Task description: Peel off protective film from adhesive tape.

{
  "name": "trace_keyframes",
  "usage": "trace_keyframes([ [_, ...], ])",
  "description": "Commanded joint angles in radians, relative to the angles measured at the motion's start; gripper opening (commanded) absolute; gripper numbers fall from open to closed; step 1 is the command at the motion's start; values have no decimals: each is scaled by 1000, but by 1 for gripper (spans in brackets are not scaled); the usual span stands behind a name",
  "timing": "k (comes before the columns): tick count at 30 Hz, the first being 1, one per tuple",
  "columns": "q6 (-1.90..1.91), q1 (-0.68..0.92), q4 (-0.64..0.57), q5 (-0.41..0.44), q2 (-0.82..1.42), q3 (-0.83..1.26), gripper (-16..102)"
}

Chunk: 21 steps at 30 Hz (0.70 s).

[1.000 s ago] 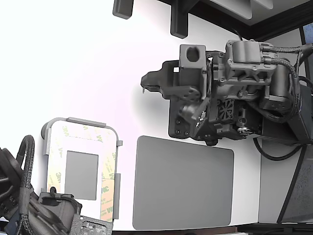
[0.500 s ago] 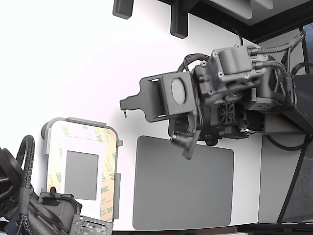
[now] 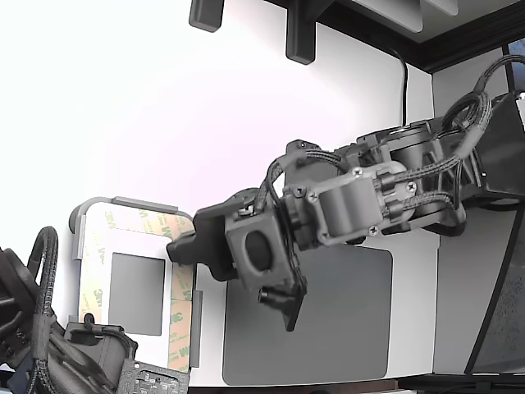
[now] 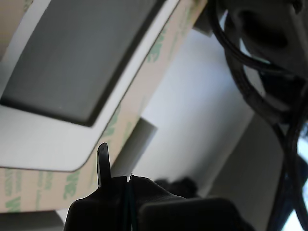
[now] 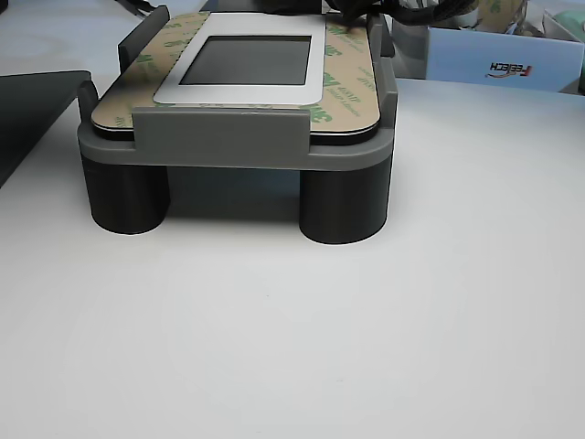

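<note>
i had the gripper [image 3: 176, 249] over the 3 o'clock edge of the part in the exterior view, its dark tip above the tan strip of protective film [image 3: 182, 320] that ran down that side. the part sat in a grey fixture [image 5: 219, 139] at about 8 o'clock on the white table [image 3: 148, 123], with the large dark grey mat [image 3: 328, 328] just beside it toward 3 o'clock. the adhesive tape [image 5: 343, 87] framed the dark grey rectangle [image 3: 136, 293] on every side, and the 3m-printed liner looked to be on all of it; nothing was lifted that i could see.

in the wrist view the two thin fingertips [image 4: 102, 159] seemed pressed together with nothing between them, though the tip was dark and close to the lens, so i could not say for certain that it was shut. the film [image 4: 139, 96] lay beyond the tip, apart from it as far as i could judge.

my worry was the approach. coming down flat on the strip would only press the liner harder onto the tape, and a closed tip would skid along it without catching an edge. too steep a drive at the corner could dig under the tape itself and lift it off the part, or shift the part in its fixture. the second arm's cables [image 3: 41, 271] sat at 7 o'clock, near the fixture, and could snag.
</note>
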Motion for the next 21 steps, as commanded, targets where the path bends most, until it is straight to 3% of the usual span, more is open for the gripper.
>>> trace_keyframes([
  [1, 2, 32, 18, 12, -74, -127, -11],
  [6, 38, 106, 48, 77, -126, -172, -11],
  [21, 81, 210, -20, 55, -276, -218, -11],
])
